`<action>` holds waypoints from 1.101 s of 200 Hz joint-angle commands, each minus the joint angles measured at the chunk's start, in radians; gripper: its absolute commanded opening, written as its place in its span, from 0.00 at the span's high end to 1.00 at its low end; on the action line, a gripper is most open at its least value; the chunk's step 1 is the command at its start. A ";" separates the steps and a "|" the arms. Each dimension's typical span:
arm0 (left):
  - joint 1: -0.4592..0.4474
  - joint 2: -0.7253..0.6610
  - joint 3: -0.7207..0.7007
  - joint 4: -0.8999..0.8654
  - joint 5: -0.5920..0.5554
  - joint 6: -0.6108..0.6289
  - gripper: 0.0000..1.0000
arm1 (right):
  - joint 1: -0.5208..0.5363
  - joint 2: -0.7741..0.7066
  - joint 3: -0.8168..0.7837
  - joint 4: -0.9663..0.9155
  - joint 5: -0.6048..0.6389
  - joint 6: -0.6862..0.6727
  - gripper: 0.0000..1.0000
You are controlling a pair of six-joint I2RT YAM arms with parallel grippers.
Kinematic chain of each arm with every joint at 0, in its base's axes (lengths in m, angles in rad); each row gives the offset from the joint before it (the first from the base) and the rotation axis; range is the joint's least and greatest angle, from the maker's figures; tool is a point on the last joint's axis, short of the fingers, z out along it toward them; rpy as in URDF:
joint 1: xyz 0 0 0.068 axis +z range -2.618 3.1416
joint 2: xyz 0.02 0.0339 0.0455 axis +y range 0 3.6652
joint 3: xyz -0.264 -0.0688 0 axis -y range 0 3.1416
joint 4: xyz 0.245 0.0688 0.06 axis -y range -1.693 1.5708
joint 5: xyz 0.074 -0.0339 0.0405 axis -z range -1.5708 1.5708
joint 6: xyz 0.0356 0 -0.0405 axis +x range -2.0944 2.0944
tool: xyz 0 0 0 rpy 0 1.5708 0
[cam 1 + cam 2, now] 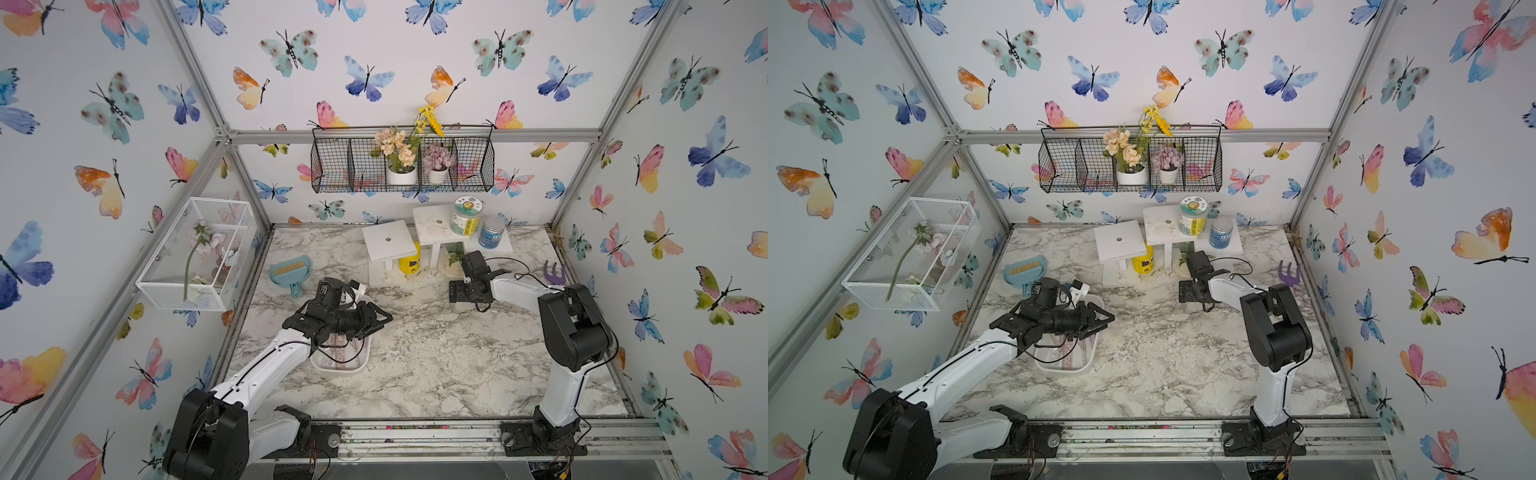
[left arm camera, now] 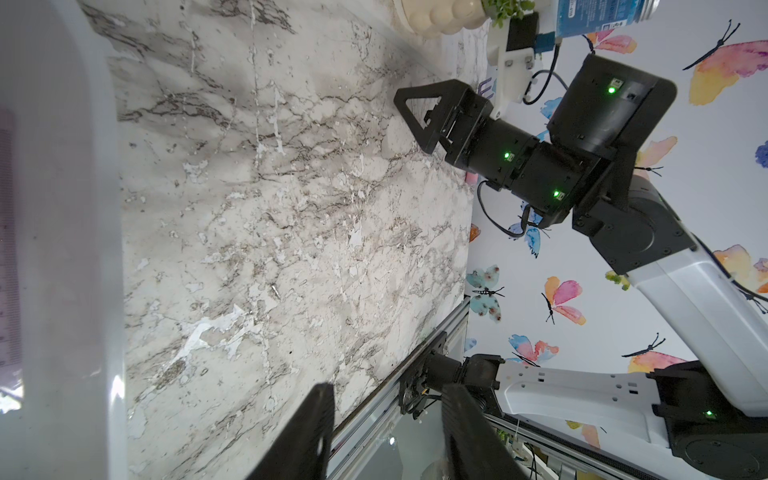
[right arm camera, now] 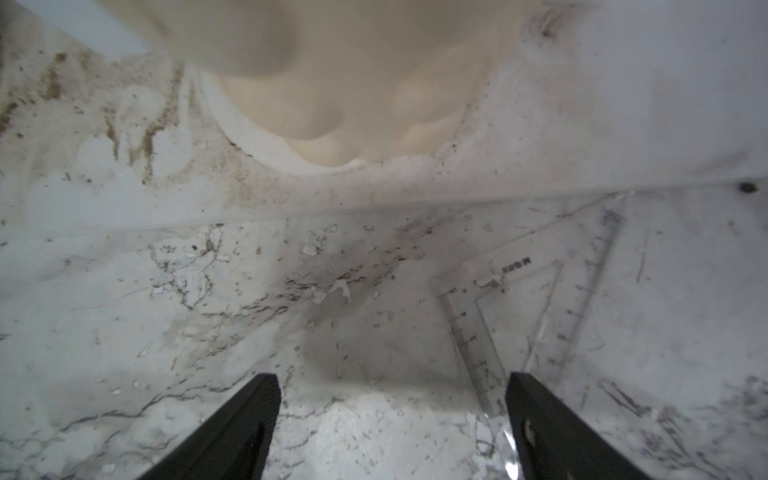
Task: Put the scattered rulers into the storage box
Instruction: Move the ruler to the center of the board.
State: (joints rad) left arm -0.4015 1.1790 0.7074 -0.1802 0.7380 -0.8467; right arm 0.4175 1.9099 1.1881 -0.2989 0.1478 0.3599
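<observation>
Nearest us, the left claw (image 2: 390, 436) hangs half-spread and empty above the storage box (image 1: 337, 371), probably because it has nothing to carry. The arm covers most of the pinkish rulers (image 1: 341, 353) lying inside. Farther back, the right claw (image 3: 390, 415) is spread wide, low over a clear set square (image 3: 469, 332) on the counter (image 1: 436, 365), presumably to straddle its edge. We cannot tell whether a finger touches it.

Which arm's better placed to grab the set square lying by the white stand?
Right. The right gripper hangs open just above the set square; the left gripper is far off at the storage box.
</observation>
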 commanded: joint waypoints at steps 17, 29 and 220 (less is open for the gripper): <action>-0.006 -0.010 -0.006 -0.006 0.043 0.012 0.53 | -0.020 0.043 0.020 0.012 0.024 -0.012 0.08; -0.006 -0.009 -0.006 -0.005 0.042 0.012 0.53 | -0.021 0.047 0.018 0.015 0.021 -0.013 0.08; -0.028 0.041 0.001 0.028 0.028 0.003 0.54 | 0.115 -0.183 -0.346 0.094 -0.207 0.174 0.08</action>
State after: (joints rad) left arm -0.4213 1.2091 0.7074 -0.1703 0.7376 -0.8467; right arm 0.4751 1.7409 0.9195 -0.1352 0.0395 0.4549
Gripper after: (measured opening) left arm 0.461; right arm 0.918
